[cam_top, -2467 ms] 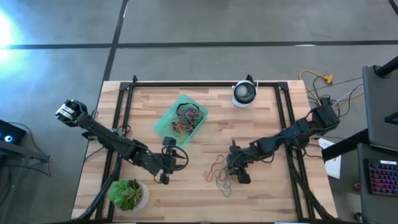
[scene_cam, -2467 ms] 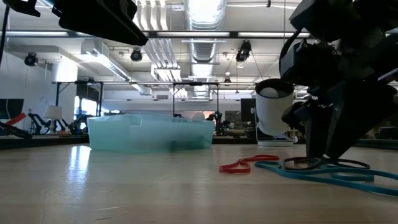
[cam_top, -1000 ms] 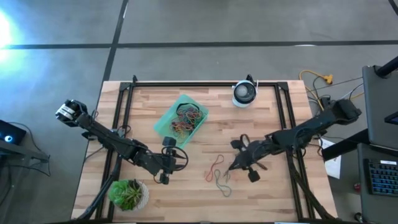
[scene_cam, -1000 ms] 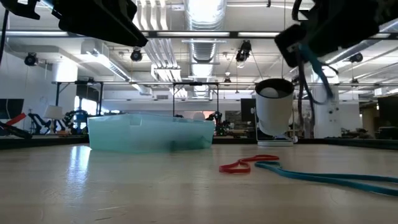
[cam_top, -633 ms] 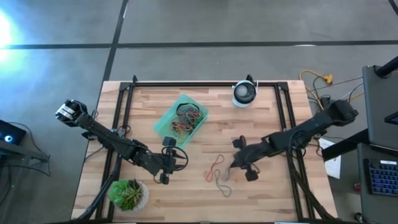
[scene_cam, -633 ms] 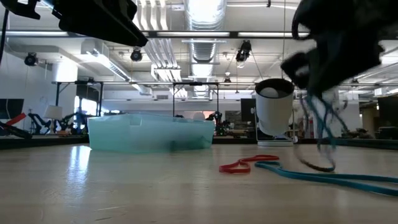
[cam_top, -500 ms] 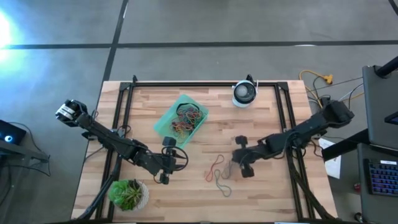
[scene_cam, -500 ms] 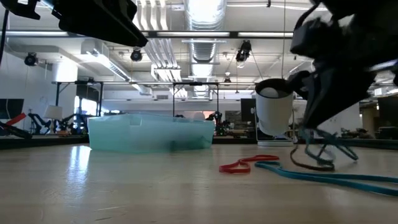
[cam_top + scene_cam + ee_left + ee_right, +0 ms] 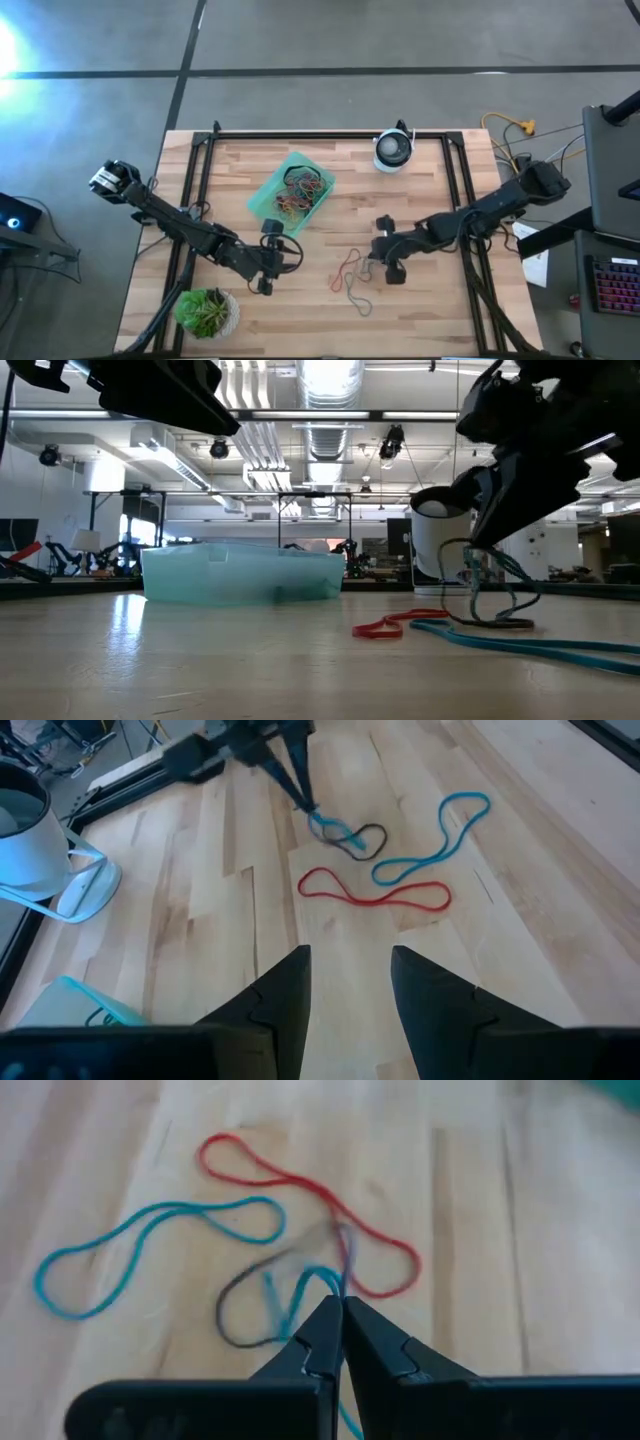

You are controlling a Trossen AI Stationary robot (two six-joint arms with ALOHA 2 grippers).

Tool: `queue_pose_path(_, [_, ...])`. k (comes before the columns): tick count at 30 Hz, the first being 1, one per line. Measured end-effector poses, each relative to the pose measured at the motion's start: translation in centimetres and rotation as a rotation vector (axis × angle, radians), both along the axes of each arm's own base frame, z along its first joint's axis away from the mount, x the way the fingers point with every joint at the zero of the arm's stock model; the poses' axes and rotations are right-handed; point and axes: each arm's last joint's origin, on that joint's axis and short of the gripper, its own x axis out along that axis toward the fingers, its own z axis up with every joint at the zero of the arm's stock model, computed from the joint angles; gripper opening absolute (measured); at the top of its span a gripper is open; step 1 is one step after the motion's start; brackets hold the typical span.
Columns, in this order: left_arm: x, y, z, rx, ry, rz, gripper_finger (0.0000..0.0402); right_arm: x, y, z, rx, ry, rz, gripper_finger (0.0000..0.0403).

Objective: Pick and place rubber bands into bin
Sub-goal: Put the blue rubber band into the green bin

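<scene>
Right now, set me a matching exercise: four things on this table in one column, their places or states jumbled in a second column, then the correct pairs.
Column one:
1. right gripper
2. bin
3. red rubber band
4. left gripper

Column two:
A. lies flat on the wood beside a long blue loop
B. hangs open with nothing between its fingers
C. pinched shut on thin blue and dark bands
D. holds a tangle of coloured bands, near the table's far side

Pairs: 1-C, 2-D, 3-A, 4-B
</scene>
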Motion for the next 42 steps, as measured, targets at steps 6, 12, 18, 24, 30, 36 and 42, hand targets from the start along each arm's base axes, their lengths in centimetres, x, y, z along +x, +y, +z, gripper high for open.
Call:
queue_pose_path(6, [0.0, 0.0, 0.0, 0.0, 0.0, 0.0, 0.0125, -0.2, -0.7, 0.0, -0.104, 0.001, -0.157, 0.0008])
queue_pose_path(12, [0.0, 0.0, 0.0, 0.0, -0.001, 0.0, 0.0125, -0.3, -0.4, -0.1, -0.044, 0.029, -0.125, 0.0008])
queue_pose_path(18, [0.0, 0.0, 0.0, -0.002, -0.004, 0.0, 0.0125, 0.1, 0.2, 0.5, 0.019, -0.029, 0.001, 0.0008])
queue_pose_path(24, [0.0, 0.0, 0.0, -0.003, -0.006, 0.0, 0.0125, 0.2, 0.3, 0.5, 0.038, -0.023, 0.001, 0.0025])
queue_pose_path(30, [0.0, 0.0, 0.0, -0.003, -0.006, 0.0, 0.0125, 0.2, 0.2, 0.0, 0.047, -0.003, -0.017, 0.0055])
queue_pose_path(36, [0.0, 0.0, 0.1, -0.005, -0.009, 0.0, 0.0125, 0.1, 0.2, -1.0, 0.044, 0.047, -0.032, 0.0076])
queue_pose_path(42, [0.0, 0.0, 0.0, -0.004, -0.008, 0.0, 0.0125, 0.1, 0.3, -1.1, 0.079, 0.063, -0.012, 0.01])
